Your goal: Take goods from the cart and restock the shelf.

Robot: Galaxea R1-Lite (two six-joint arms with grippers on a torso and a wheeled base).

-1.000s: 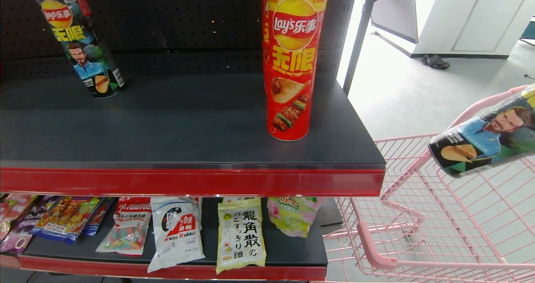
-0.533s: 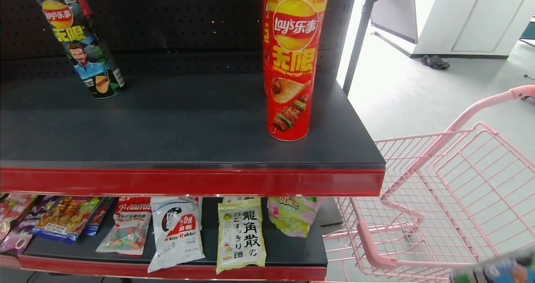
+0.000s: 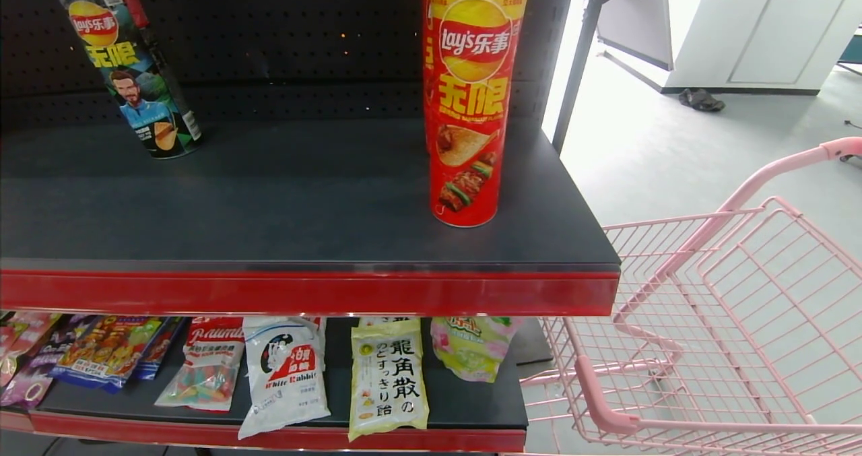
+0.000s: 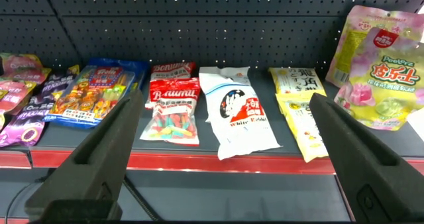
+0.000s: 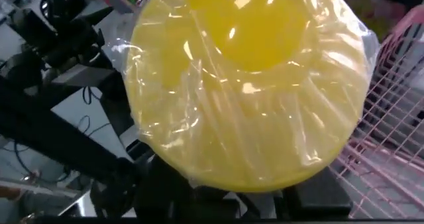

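Observation:
A tall red chip can [image 3: 470,99] stands upright near the right end of the upper shelf [image 3: 269,207]. A dark green chip can [image 3: 131,72] stands at the shelf's back left. The pink wire cart [image 3: 714,348] sits to the right of the shelf, and the part of its basket in view holds nothing. The right wrist view has the yellow plastic lid of a chip can [image 5: 248,85] close before the camera, held by my right gripper. My left gripper [image 4: 225,98] is open, its two dark fingers [image 4: 99,158] spread wide before the lower shelf's snack bags.
Several snack bags lie on the lower shelf, among them a white bag [image 3: 283,375] and a yellow one [image 3: 387,378]. A red strip [image 3: 303,293] edges the upper shelf. Bare shelf space lies between the two cans. Grey floor and a metal post [image 3: 572,72] are to the right.
The dark green chip can held above the cart at the right dropped down and left the head view. The shelf, its cans and the cart stayed put.

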